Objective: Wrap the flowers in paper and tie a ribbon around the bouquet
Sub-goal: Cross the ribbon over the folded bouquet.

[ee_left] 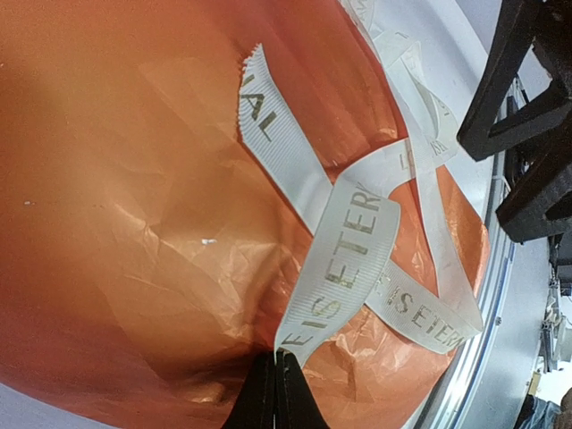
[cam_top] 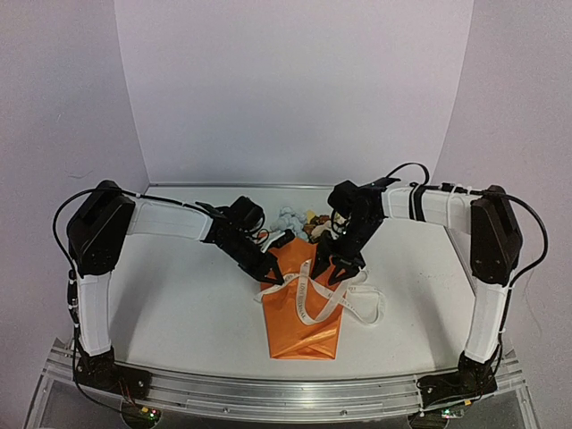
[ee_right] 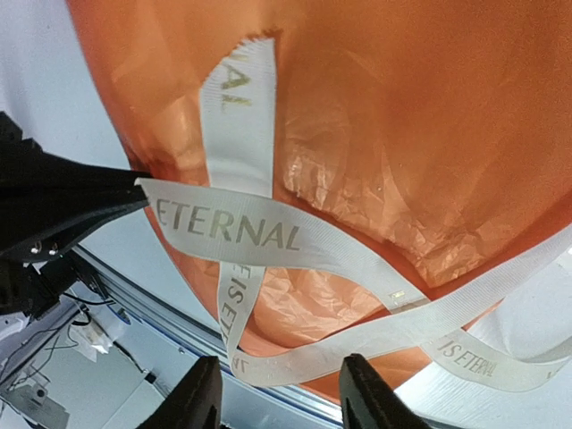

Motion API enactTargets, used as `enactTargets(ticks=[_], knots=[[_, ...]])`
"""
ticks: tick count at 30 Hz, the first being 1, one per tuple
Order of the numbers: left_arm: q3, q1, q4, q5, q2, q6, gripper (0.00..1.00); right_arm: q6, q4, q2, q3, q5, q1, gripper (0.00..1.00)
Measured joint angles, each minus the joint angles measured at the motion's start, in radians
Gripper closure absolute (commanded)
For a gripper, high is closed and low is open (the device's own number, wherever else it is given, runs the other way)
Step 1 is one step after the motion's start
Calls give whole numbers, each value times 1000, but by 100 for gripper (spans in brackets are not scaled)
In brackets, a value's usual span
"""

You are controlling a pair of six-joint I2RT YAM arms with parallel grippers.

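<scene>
The bouquet (cam_top: 299, 313) lies mid-table as an orange paper (ee_left: 116, 223) cone, narrow end toward the table's near edge. The flowers (cam_top: 299, 221) show pale blue and brown at its far end. A white lettered ribbon (cam_top: 323, 299) crosses loosely over the cone and trails right onto the table. My left gripper (ee_left: 275, 359) is shut on one end of the ribbon (ee_left: 349, 259), low against the cone's left side. My right gripper (ee_right: 283, 393) stands open above the paper (ee_right: 402, 107), and a loop of ribbon (ee_right: 241, 228) passes just ahead of its fingertips (ee_right: 366, 393), ungripped.
An aluminium rail (cam_top: 286, 389) runs along the table's near edge, below the cone's tip. White backdrop walls close the back and sides. The white table (cam_top: 179, 304) is bare left of the cone. The two grippers sit close together over the cone.
</scene>
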Motion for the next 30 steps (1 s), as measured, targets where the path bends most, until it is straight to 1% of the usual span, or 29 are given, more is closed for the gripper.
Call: enactTargets(ticks=[4, 6, 11, 14, 21, 30], knots=[[0, -1, -5, -11, 0, 0, 98, -4, -6, -1, 30, 49, 0, 45], [0, -2, -15, -17, 0, 0, 98, 0, -11, 16, 72, 77, 0, 45], [0, -5, -19, -26, 0, 1, 98, 22, 0, 85, 167, 136, 0, 45], [-3, -6, -17, -29, -3, 1, 98, 40, 0, 128, 191, 163, 0, 46], [-10, -7, -16, -35, -17, 1, 98, 82, 8, 200, 211, 196, 2, 46], [-10, -7, -17, -35, -17, 10, 98, 117, 44, 213, 218, 220, 11, 49]])
